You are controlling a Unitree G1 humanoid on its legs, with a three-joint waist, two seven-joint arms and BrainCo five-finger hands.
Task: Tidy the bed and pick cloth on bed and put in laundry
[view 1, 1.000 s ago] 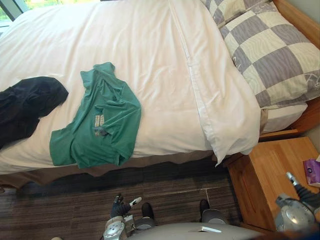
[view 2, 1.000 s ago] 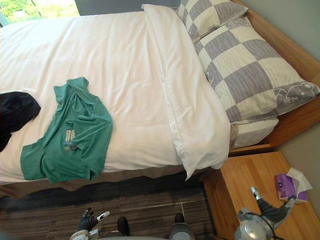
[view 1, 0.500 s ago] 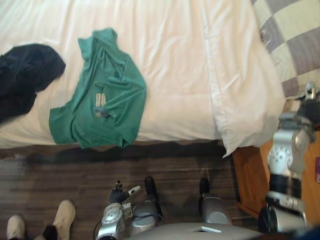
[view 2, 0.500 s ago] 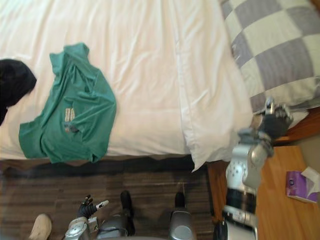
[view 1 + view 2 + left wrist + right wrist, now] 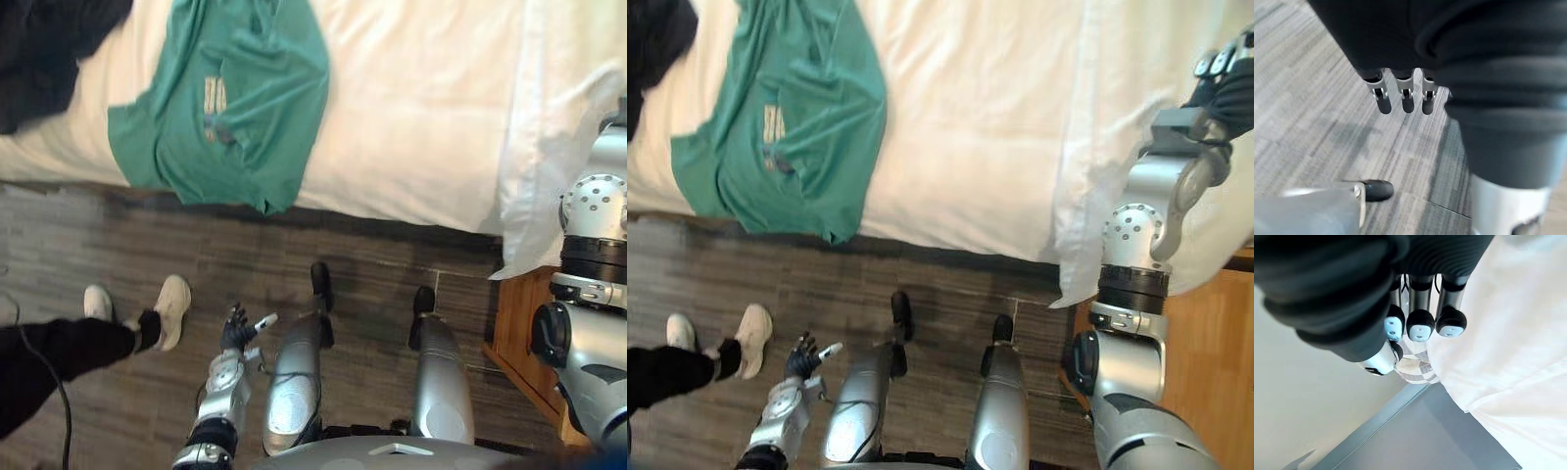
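The black cloth point(image 5: 44, 39) on the bed point(image 5: 421, 127) is cut off, so I see just a part of it. The green shirt point(image 5: 235, 88) lies beside it on the bed. Its top is cut off too, and its hem hangs over the bed's near edge. The right hand point(image 5: 1229, 96) is over the bed's white cover, fingers curled, holding nothing. The left hand point(image 5: 237, 331) hangs low before the bed, fingers loose and apart. A person's leg point(image 5: 59, 352) and 2 pale shoes point(image 5: 168, 308) stand close to it. A wooden stand point(image 5: 1215, 323) sits beside the bed.
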